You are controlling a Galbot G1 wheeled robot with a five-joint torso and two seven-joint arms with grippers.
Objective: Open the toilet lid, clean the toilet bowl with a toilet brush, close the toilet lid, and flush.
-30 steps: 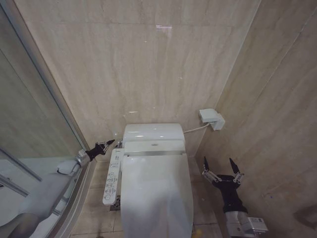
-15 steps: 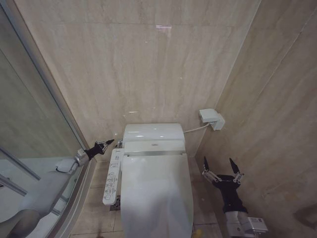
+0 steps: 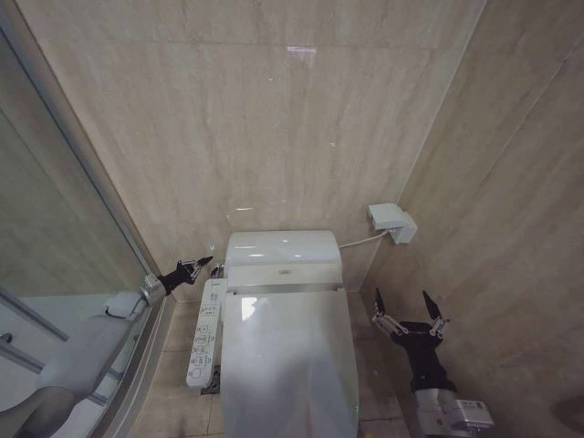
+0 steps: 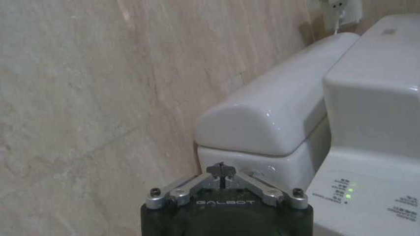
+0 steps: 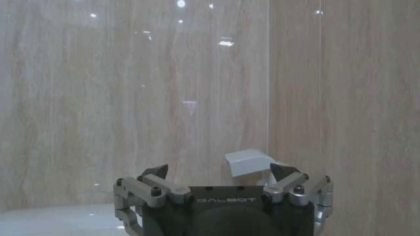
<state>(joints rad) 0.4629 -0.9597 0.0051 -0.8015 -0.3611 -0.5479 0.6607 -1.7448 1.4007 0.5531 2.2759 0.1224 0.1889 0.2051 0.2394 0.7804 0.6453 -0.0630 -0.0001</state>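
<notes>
The toilet lid is down, glossy white, covering the toilet bowl, which is hidden beneath it. The white tank stands behind it against the wall. My left gripper is shut with nothing in it, its tip just left of the tank's near corner, above the side button panel. In the left wrist view the shut left gripper points at the tank. My right gripper stands open and empty, right of the toilet; in its wrist view the right gripper faces the wall. The toilet brush is out of view.
A glass shower partition runs along the left, close to my left arm. A white wall box with a cable sits right of the tank, also the wall box. Tiled walls close in behind and at the right.
The whole head view has shifted slightly, so the camera moved a little. Both grippers hold the same places and states.
</notes>
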